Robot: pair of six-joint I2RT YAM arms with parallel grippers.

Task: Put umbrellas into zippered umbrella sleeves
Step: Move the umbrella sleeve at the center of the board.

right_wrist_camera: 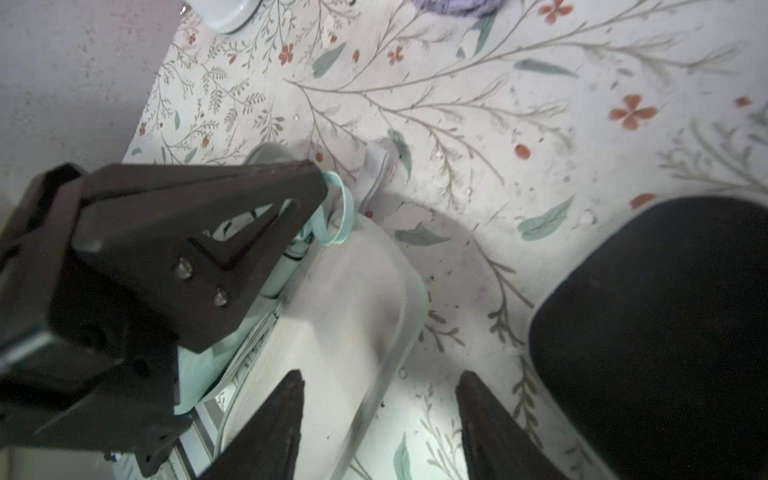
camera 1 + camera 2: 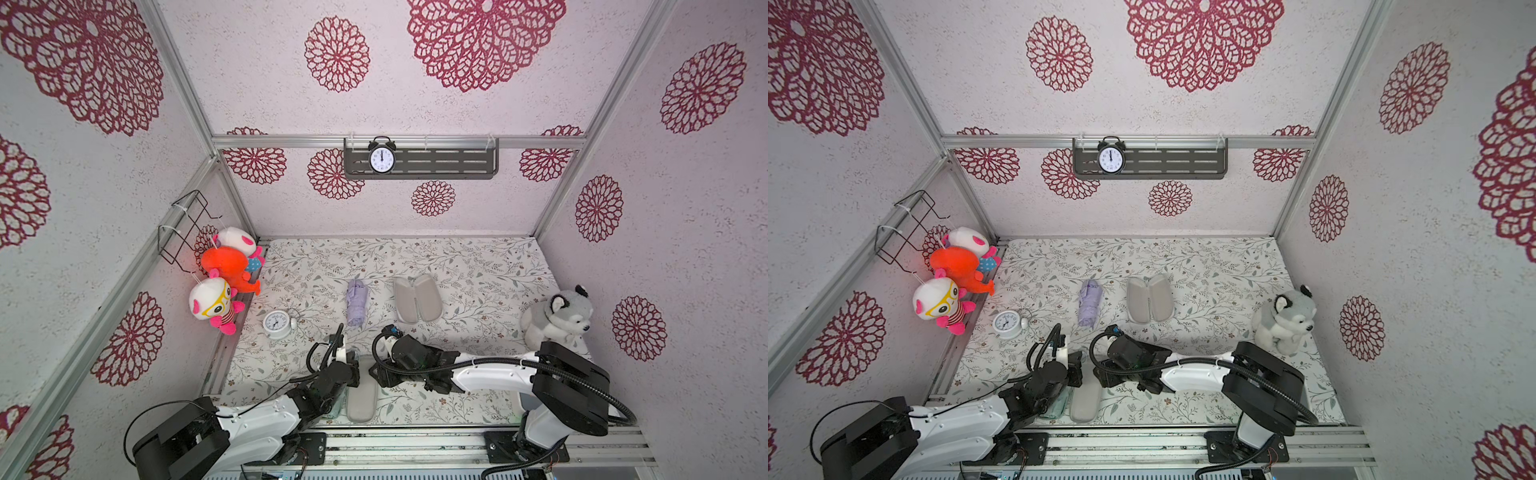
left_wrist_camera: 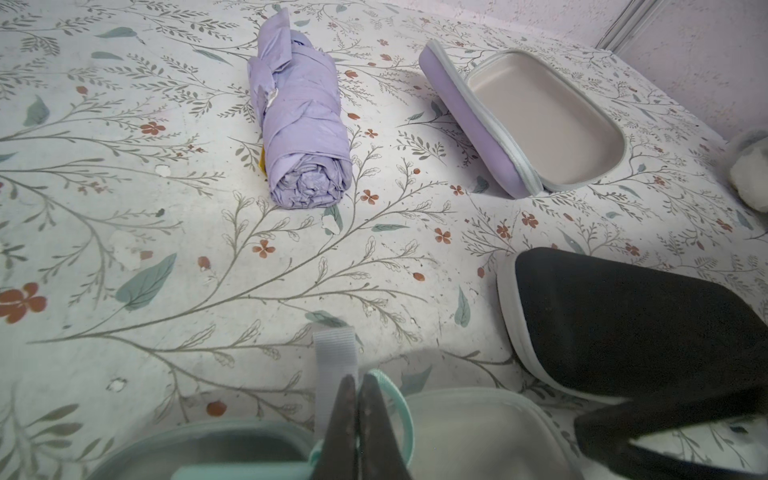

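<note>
Near the table's front edge a mint green sleeve [image 2: 362,401] [image 3: 478,432] lies open, grey lining up. My left gripper [image 3: 356,382] [image 2: 352,371] is shut on a mint green loop [image 3: 401,401] [image 1: 343,208] at that sleeve's end, above mint green fabric [image 1: 286,253] in its other half. My right gripper [image 1: 378,386] is open, its fingers astride the rim of the sleeve's free half. A black sleeve [image 3: 623,324] [image 1: 656,332] lies just beside it, hidden under the right arm in both top views. Farther back lie the lilac umbrella [image 2: 357,307] [image 3: 299,124] and the open lilac sleeve [image 2: 417,298] [image 3: 540,120].
A white alarm clock [image 2: 276,325] stands on the table at the left. A grey husky plush [image 2: 557,320] sits at the right wall. Plush toys [image 2: 224,266] hang on the left wall, and a black clock [image 2: 382,157] stands on the back shelf.
</note>
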